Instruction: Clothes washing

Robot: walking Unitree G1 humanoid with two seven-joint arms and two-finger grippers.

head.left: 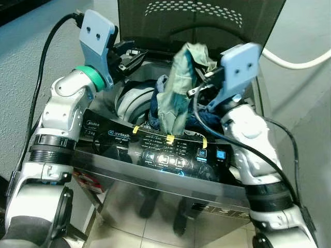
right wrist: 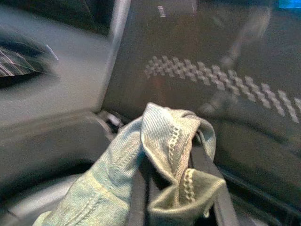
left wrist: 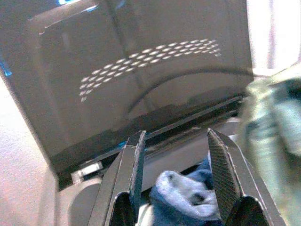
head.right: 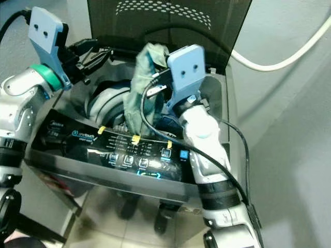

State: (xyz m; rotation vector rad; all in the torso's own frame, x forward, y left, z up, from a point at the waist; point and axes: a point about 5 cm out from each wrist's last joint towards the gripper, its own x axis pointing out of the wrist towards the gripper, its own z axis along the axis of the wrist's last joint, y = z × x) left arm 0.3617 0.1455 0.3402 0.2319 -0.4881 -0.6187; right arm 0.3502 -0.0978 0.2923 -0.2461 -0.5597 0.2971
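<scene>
Two cables [head.left: 44, 62] ran close to my work, one black along my left arm and one looping off my right wrist, and a pale hose [head.left: 295, 61] crossed the wall to the right of the washing machine [head.left: 170, 155]. Its dark lid [head.left: 201, 23] stood raised at the back, just behind both my tools. My right tool [right wrist: 174, 188] was clamped on a pale green garment [head.left: 178, 88], with the fabric bunched over its fingers, and the garment hung upright above the open tub [head.left: 135, 98], its lower end reaching down to the front rim by the lit control panel [head.left: 170, 152]. Inside the tub lay blue clothes [head.left: 155, 111], heaped under and beside the hanging cloth. My left tool [left wrist: 176, 165] hovered at the tub's back left edge, near the lid's hinge, with its fingers [left wrist: 134, 165] apart and nothing between them; a light blue piece [left wrist: 186, 195] of the load lay just below them, and the green garment was off to one side of it.
</scene>
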